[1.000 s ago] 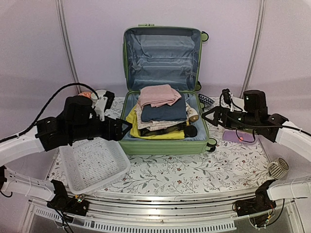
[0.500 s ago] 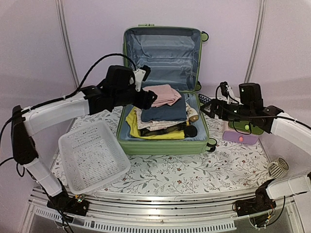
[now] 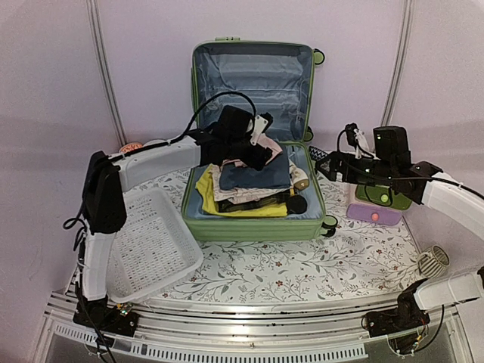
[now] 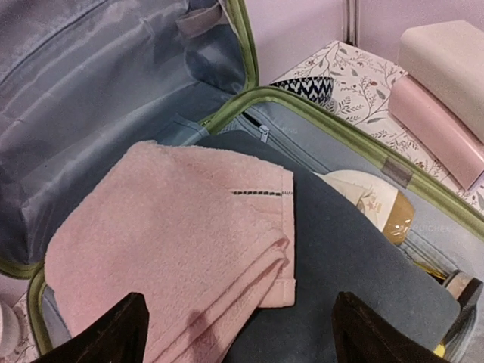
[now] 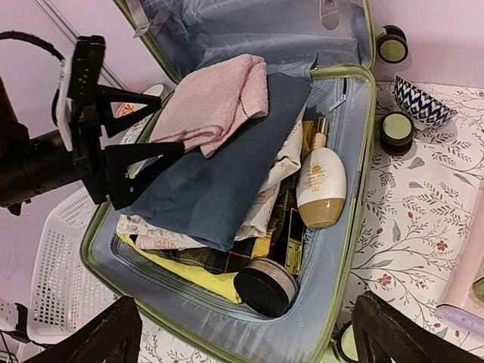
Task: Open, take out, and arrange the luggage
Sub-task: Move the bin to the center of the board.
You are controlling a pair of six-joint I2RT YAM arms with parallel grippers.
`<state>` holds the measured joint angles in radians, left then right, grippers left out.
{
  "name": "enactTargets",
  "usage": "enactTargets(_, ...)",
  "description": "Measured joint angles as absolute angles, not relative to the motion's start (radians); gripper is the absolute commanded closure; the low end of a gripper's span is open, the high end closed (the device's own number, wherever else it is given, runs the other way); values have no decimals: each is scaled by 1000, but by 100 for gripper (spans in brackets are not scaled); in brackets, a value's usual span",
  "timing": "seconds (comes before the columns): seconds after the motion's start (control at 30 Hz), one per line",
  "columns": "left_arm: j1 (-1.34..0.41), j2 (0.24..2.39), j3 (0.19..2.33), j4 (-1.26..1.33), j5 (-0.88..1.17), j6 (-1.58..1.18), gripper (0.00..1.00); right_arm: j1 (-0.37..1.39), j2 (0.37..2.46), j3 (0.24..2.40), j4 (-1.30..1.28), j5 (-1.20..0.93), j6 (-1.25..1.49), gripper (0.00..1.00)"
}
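Luggage [image 3: 253,227] lies open at mid-desk [image 3: 302,261], lid upright on the far side, folded clothes stacked inside. Left end effector [image 4: 238,296]: fingers apart, hovering just above the pink towel [image 4: 166,227] topping the stack. Right end effector [image 3: 327,168]: fingers apart, holding nothing, just right of the luggage.

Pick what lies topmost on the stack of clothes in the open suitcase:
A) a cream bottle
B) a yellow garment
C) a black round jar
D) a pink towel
D: in the left wrist view the folded pink towel rests on the dark blue garment, with nothing lying over it, inside the luggage.
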<state>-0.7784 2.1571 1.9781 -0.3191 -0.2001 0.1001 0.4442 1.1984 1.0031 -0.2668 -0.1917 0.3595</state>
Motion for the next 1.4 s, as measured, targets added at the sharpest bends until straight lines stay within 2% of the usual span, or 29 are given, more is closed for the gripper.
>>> enactTargets(0.23, -778, 2308, 2201, -435, -204, 155, 16, 442, 1200, 1003, -268, -192, 350, 1)
enactTargets(0.33, -783, 2352, 2287, -481, -224, 175, 25, 442, 1200, 1003, -267, -192, 350, 1)
enactTargets(0.4, -786, 2362, 2309, -503, -232, 188, 28, 441, 1200, 1003, -267, -192, 350, 1)
enactTargets(0.67, -790, 2362, 2320, -596, -243, 193, 24, 438, 1200, 1003, -265, -195, 351, 1)
enactTargets(0.87, -791, 2254, 2144, -606, -237, 171, 23, 437, 1261, 1015, -246, -241, 353, 1)
enactTargets(1.13, -791, 1980, 1825, -540, -226, 128, 23, 437, 1413, 1098, -178, -431, 432, 11)
enactTargets(1.4, -751, 1715, 1573, -398, -183, 59, 27, 458, 1574, 1208, -46, -575, 580, 21)
